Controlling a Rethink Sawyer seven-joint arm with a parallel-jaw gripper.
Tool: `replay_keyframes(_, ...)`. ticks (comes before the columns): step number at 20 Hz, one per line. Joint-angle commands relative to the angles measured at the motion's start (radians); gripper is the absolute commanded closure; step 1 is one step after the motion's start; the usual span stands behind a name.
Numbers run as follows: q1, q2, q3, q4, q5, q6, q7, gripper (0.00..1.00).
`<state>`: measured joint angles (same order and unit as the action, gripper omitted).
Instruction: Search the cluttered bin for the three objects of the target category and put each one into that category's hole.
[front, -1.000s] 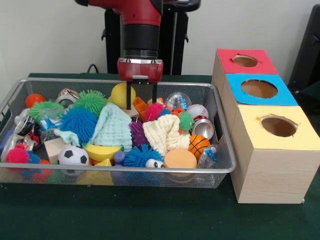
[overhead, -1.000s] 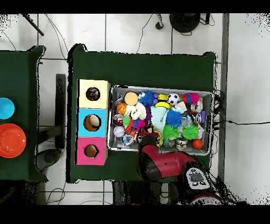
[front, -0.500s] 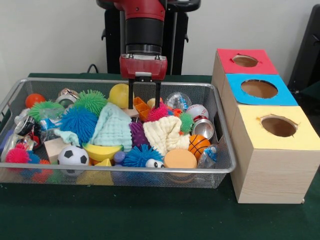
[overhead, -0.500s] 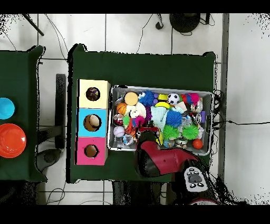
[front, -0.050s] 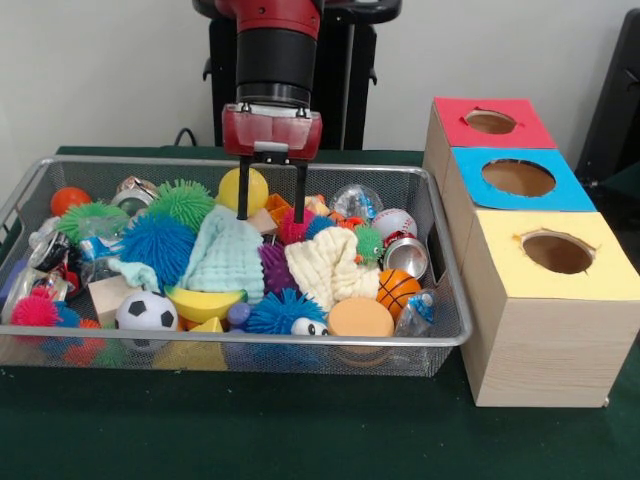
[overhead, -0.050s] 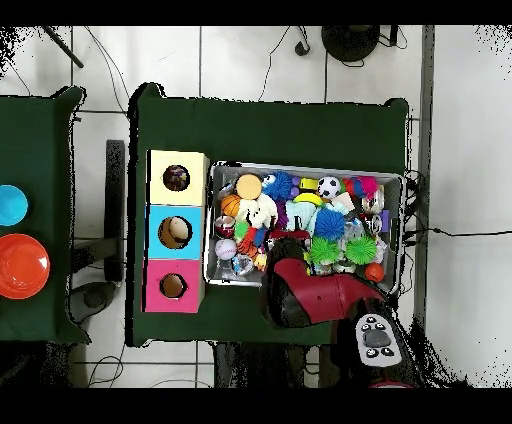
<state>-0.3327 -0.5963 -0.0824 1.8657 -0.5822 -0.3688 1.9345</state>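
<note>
Fingers of the gripper (front, -0.050s: 271, 203) are hanging spread apart over the back half of the wire bin (front, -0.050s: 440, 262), nothing between them. The left fingertip in the front view is sitting right in front of the yellow ball (front, -0.050s: 243, 189); the right one is dipping toward the pink spiky ball (front, -0.050s: 292, 228), with a small tan block (front, -0.050s: 262, 221) lying just below the gap. Whether either tip is touching anything cannot be told.

Just beneath the jaws, toward the camera, the mint cloth (front, -0.050s: 227, 255) is lying heaped, and the cream cloth (front, -0.050s: 324, 265) is slumping beside it, a purple spiky ball (front, -0.050s: 273, 265) wedged between the two. Blue spiky ball (front, -0.050s: 155, 245) and green spiky ball (front, -0.050s: 184, 201) are sitting off to the left of the gripper, well clear of it. A soccer ball (front, -0.050s: 146, 311) and an orange foam disc (front, -0.050s: 360, 318) are resting along the bin's near wall.

Beside the bin, the wooden box is showing three holes in a row: red hole (front, -0.050s: 490, 121), blue hole (front, -0.050s: 518, 177), yellow hole (front, -0.050s: 557, 252). From overhead, the red arm (overhead, -0.050s: 310, 297) is covering the gripper partly.
</note>
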Motion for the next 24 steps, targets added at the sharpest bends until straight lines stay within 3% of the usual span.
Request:
replay_keyframes(1,-0.073,-0.021,0.077,-0.128,-0.070,0.098,0.046,0.00)
replay_keyframes(8,-0.114,0.004,0.119,-0.170,-0.104,0.118,0.039,0.00)
replay_keyframes(14,-0.056,0.118,0.018,-0.234,-0.041,0.007,0.032,0.00)
replay_keyframes(24,0.007,0.295,-0.033,-0.295,0.026,-0.107,0.053,0.00)
